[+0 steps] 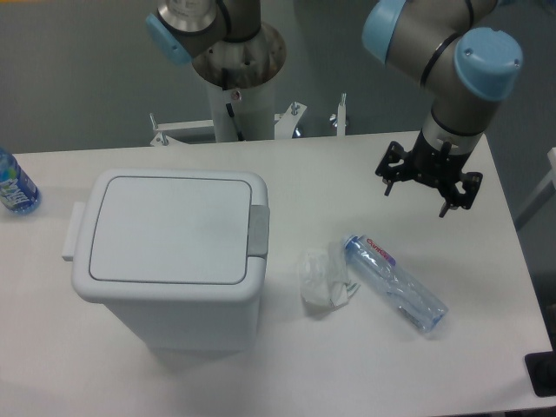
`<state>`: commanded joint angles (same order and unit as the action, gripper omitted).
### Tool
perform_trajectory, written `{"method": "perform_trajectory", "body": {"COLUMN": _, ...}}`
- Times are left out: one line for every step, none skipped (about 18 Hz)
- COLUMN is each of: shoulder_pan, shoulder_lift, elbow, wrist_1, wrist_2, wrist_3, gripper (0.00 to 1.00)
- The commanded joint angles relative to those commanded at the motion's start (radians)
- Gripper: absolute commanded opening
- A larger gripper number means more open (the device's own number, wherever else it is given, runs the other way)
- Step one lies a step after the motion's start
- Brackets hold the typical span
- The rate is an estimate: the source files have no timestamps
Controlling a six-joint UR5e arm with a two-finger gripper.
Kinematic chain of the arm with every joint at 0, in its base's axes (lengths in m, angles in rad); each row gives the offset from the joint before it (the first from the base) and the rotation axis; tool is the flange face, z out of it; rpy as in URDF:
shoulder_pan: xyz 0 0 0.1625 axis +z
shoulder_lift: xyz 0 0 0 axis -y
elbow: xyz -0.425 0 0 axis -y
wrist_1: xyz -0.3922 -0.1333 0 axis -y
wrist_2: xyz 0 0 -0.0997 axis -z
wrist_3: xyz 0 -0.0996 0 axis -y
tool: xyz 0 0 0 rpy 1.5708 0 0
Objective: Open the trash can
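Observation:
The trash can (pixel 169 252) is a large white bin standing on the left half of the table, its flat lid (pixel 169 228) down and a grey latch (pixel 260 231) on its right rim. My gripper (pixel 421 188) hangs over the far right part of the table, well to the right of the can. Its black fingers (pixel 388 178) are spread apart with nothing between them.
A crumpled white tissue (pixel 323 280) and a clear plastic bottle (pixel 396 282) lie on the table right of the can. A blue bottle (pixel 15 184) stands at the left edge. The arm's base post (pixel 239 78) rises behind the table.

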<state>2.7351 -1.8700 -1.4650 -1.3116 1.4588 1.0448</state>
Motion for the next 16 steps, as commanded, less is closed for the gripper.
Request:
{"method": "perform_trajectory", "body": {"shoulder_pan": 0.000, "shoulder_lift": 0.003, "elbow": 0.011, "wrist_1": 0.000, "wrist_2": -0.008, "wrist_3": -0.024, "gripper": 1.00}}
{"method": "perform_trajectory", "body": {"shoulder_pan": -0.002, "shoulder_lift": 0.006, "elbow": 0.018, "wrist_1": -0.002, "wrist_2": -0.027, "wrist_3": -0.043, "gripper": 1.00}}
{"method": "perform_trajectory", "body": {"shoulder_pan": -0.003, "shoulder_lift": 0.009, "elbow": 0.021, "wrist_1": -0.002, "wrist_2": -0.052, "wrist_3": -0.064, "gripper": 1.00}}
{"method": "perform_trajectory", "body": {"shoulder_pan": -0.003, "shoulder_lift": 0.011, "elbow": 0.022, "wrist_1": -0.002, "wrist_2": -0.083, "wrist_3": -0.089, "gripper": 1.00}}
{"method": "perform_trajectory", "body": {"shoulder_pan": -0.005, "shoulder_lift": 0.017, "elbow": 0.022, "wrist_1": -0.002, "wrist_2": -0.112, "wrist_3": -0.124, "gripper": 1.00}}
{"method": "perform_trajectory", "body": {"shoulder_pan": -0.005, "shoulder_lift": 0.025, "elbow": 0.022, "wrist_1": -0.002, "wrist_2": -0.138, "wrist_3": -0.147, "gripper": 1.00}}
{"method": "perform_trajectory", "body": {"shoulder_pan": -0.006, "shoulder_lift": 0.034, "elbow": 0.022, "wrist_1": -0.003, "wrist_2": -0.161, "wrist_3": -0.157, "gripper": 1.00}}
{"method": "perform_trajectory", "body": {"shoulder_pan": -0.017, "shoulder_lift": 0.047, "elbow": 0.020, "wrist_1": -0.005, "wrist_2": -0.175, "wrist_3": -0.160, "gripper": 1.00}}
{"method": "perform_trajectory", "body": {"shoulder_pan": -0.037, "shoulder_lift": 0.054, "elbow": 0.017, "wrist_1": -0.011, "wrist_2": -0.176, "wrist_3": -0.169, "gripper": 1.00}}
{"method": "perform_trajectory", "body": {"shoulder_pan": -0.055, "shoulder_lift": 0.061, "elbow": 0.011, "wrist_1": -0.011, "wrist_2": -0.176, "wrist_3": -0.198, "gripper": 1.00}}
{"method": "perform_trajectory", "body": {"shoulder_pan": -0.067, "shoulder_lift": 0.071, "elbow": 0.012, "wrist_1": -0.009, "wrist_2": -0.179, "wrist_3": -0.231, "gripper": 1.00}}
{"method": "perform_trajectory", "body": {"shoulder_pan": -0.080, "shoulder_lift": 0.074, "elbow": 0.012, "wrist_1": -0.008, "wrist_2": -0.193, "wrist_3": -0.270, "gripper": 1.00}}
{"method": "perform_trajectory", "body": {"shoulder_pan": -0.092, "shoulder_lift": 0.072, "elbow": 0.017, "wrist_1": -0.006, "wrist_2": -0.208, "wrist_3": -0.299, "gripper": 1.00}}
{"method": "perform_trajectory", "body": {"shoulder_pan": -0.103, "shoulder_lift": 0.072, "elbow": 0.021, "wrist_1": -0.006, "wrist_2": -0.219, "wrist_3": -0.325, "gripper": 1.00}}
{"method": "perform_trajectory", "body": {"shoulder_pan": -0.113, "shoulder_lift": 0.072, "elbow": 0.023, "wrist_1": -0.005, "wrist_2": -0.230, "wrist_3": -0.350, "gripper": 1.00}}
{"method": "perform_trajectory", "body": {"shoulder_pan": -0.123, "shoulder_lift": 0.074, "elbow": 0.026, "wrist_1": -0.005, "wrist_2": -0.245, "wrist_3": -0.373, "gripper": 1.00}}
